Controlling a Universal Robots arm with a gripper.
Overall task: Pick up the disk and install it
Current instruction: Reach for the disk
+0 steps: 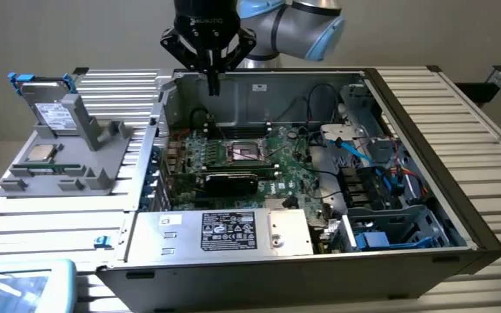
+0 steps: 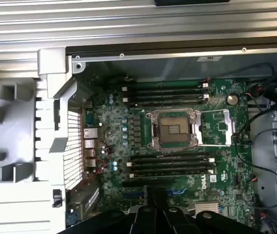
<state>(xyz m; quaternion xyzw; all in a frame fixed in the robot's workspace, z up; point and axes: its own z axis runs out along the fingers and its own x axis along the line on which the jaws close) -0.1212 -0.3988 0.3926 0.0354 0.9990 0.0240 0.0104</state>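
Nearest us, the silver box (image 1: pixel 165 232) sits in the open case (image 1: pixel 268 94); our claw (image 1: pixel 213 88) hangs above the far part of the case, pinched shut and empty, well apart from the disk (image 1: pixel 53 115).

The case (image 1: pixel 425 124) lies open upward, with clear room above the board (image 1: pixel 289 163) at mid-frame in the exterior view. Cables (image 1: pixel 355 147) and a drive cage (image 1: pixel 398 228) crowd its right side; a silver box (image 1: pixel 233 229) blocks the lower middle. At upper left the disk (image 1: pixel 49 107) stands in a holder (image 1: pixel 85 140), seemingly free above, with the case wall (image 1: pixel 153 140) between it and the board.
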